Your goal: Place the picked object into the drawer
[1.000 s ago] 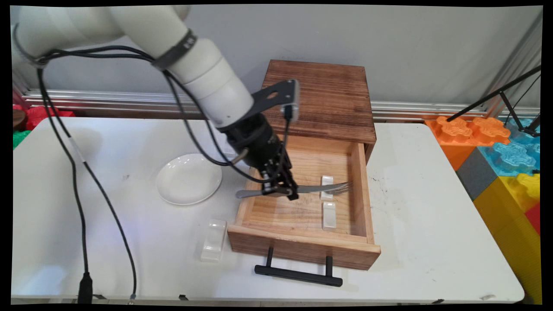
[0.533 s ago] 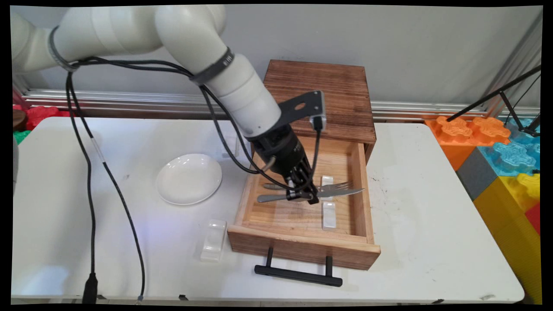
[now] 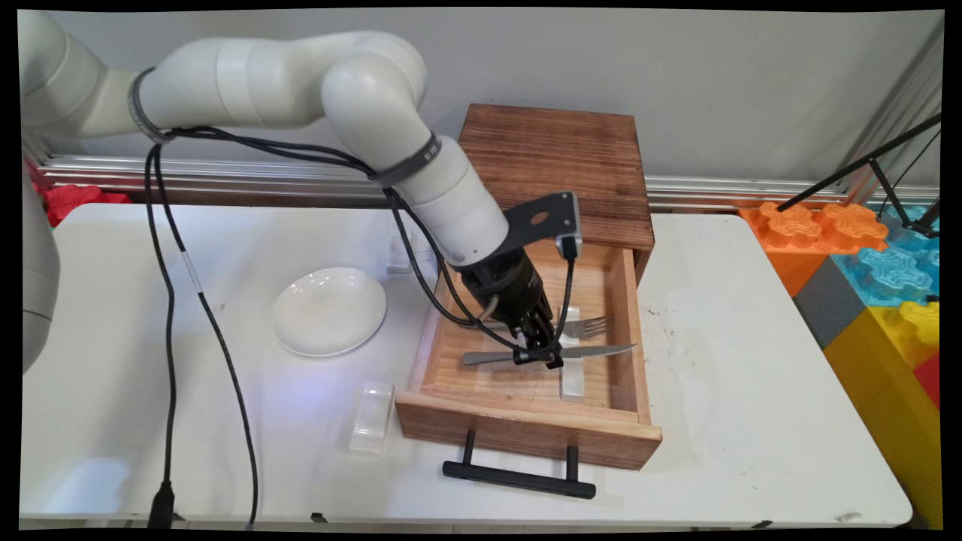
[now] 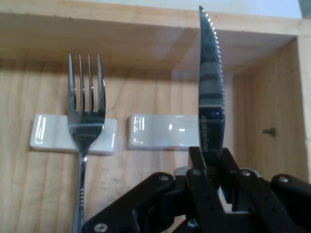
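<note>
End effector: the black end effector point(image 3: 539, 359) hangs inside the open wooden drawer point(image 3: 627, 323), its fingers point(image 4: 204, 165) clamped on a knife point(image 3: 594, 351).
Knife: held at the handle end of its blade and lying level across the drawer; the serrated tip points toward the drawer's right wall, the handle sticks out to the left of the fingers. In the hand view the blade point(image 4: 210, 92) rises straight up from between the fingers.
Near rest: a white cutlery rest point(image 3: 572, 379) lies on the drawer floor just under the end effector; in the hand view point(image 4: 163, 132) the blade crosses in front of its right end. Whether the knife touches it cannot be told.
Fork: a fork point(image 3: 590, 326) lies behind the knife, its neck on a second white rest point(image 4: 48, 132), tines toward the right wall.
Drawer: pulled out of a dark wooden cabinet point(image 3: 556, 161), with a black bar handle point(image 3: 518, 479) at the front.
Worktop: the white worktop point(image 3: 751, 421) carries a white plate point(image 3: 328, 311) left of the drawer and a third white rest point(image 3: 371, 418) by the drawer's front left corner.
</note>
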Controlling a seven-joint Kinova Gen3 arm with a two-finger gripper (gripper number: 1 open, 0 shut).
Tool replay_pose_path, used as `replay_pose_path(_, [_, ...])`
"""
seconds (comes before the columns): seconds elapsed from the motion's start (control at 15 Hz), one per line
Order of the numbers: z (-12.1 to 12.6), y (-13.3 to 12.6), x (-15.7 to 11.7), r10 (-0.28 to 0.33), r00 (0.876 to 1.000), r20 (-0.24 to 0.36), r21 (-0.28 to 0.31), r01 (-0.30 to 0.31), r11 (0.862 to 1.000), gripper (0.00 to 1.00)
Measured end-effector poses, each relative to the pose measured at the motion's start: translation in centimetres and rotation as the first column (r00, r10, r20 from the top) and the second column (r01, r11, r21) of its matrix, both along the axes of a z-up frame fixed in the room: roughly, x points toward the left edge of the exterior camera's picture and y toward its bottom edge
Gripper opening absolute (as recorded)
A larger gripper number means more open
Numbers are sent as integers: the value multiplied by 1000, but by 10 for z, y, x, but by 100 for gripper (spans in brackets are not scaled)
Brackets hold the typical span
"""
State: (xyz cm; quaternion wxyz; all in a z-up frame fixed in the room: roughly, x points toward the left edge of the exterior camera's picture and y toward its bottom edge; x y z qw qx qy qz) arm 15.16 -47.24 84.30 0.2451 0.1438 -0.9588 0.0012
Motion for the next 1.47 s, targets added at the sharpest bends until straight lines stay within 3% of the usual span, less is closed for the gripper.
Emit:
replay_pose_path(0.87, [-45, -10, 6, -12, 999, 50, 10, 11, 1000, 0])
replay_pose_path(1.47, [-61, -10, 6, -37, 998, 60, 13, 36, 999, 0])
